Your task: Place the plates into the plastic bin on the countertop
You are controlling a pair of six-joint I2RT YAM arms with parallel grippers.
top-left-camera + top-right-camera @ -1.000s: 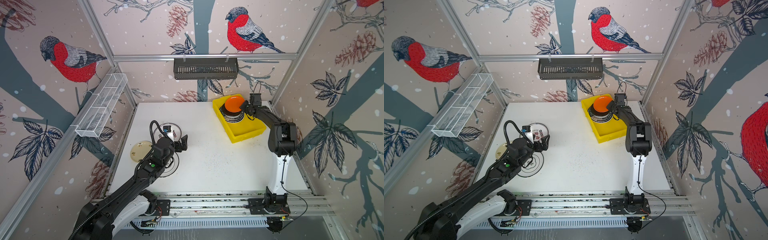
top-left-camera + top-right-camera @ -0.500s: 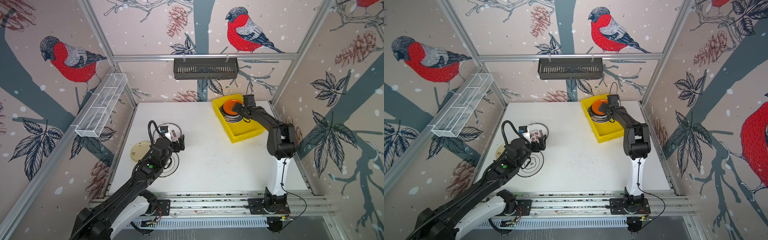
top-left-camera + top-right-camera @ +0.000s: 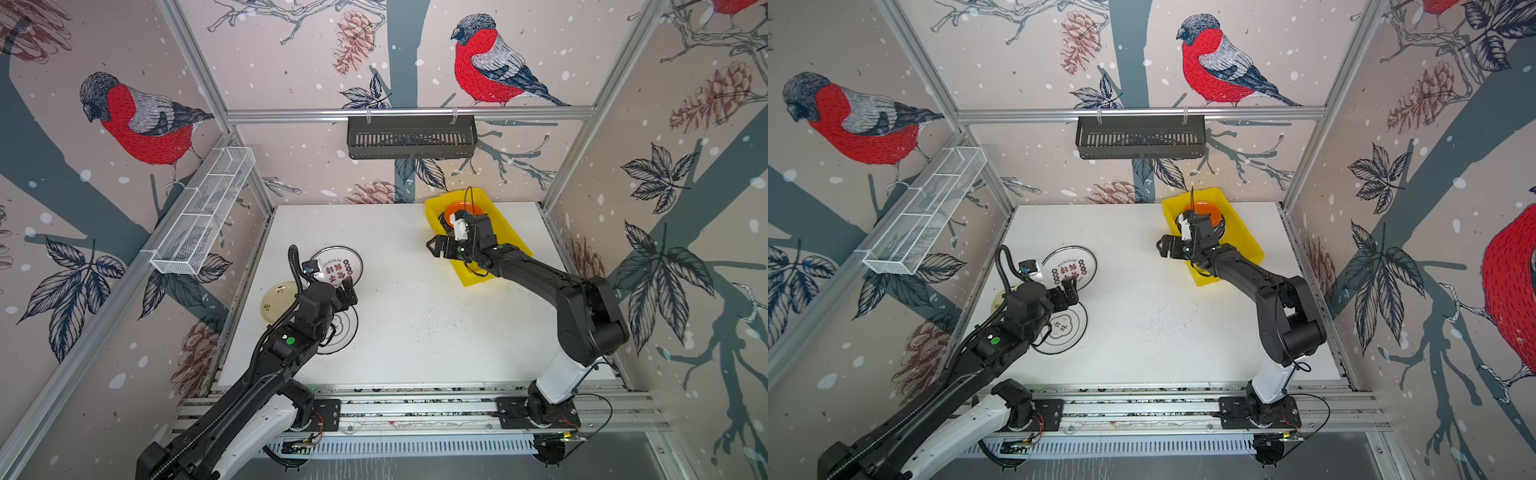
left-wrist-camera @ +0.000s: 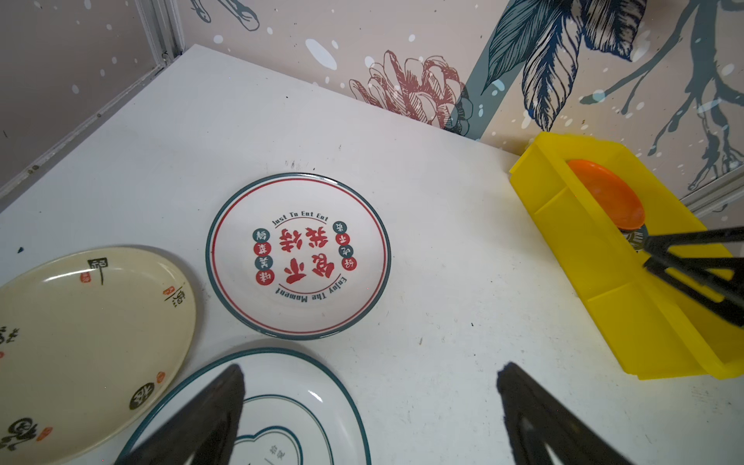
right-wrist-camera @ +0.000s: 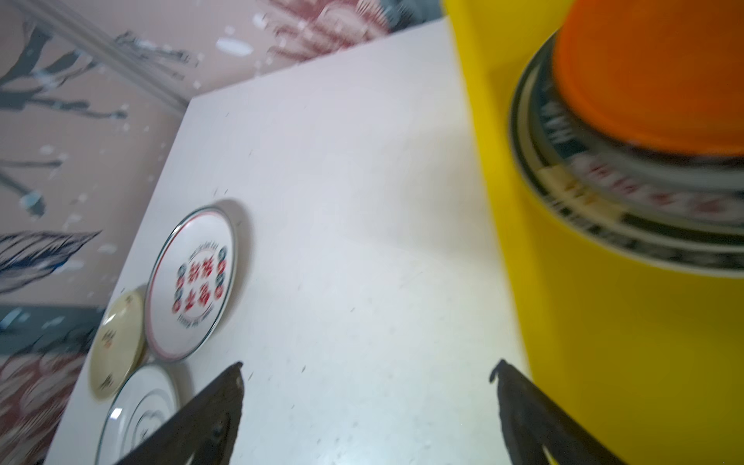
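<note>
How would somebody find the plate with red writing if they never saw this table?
On the left of the white countertop, three plates lie close together. The red-writing plate is nearest the back wall. Unlike the cream plate and the teal-ringed white plate, it has big red characters inside a thin red ring.

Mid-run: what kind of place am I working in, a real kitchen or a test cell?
Probably a lab test cell, not a kitchen: aluminium rails frame bird-print wallpaper panels around a countertop, and the left arm and right arm are bolted to a rail along its front.
</note>
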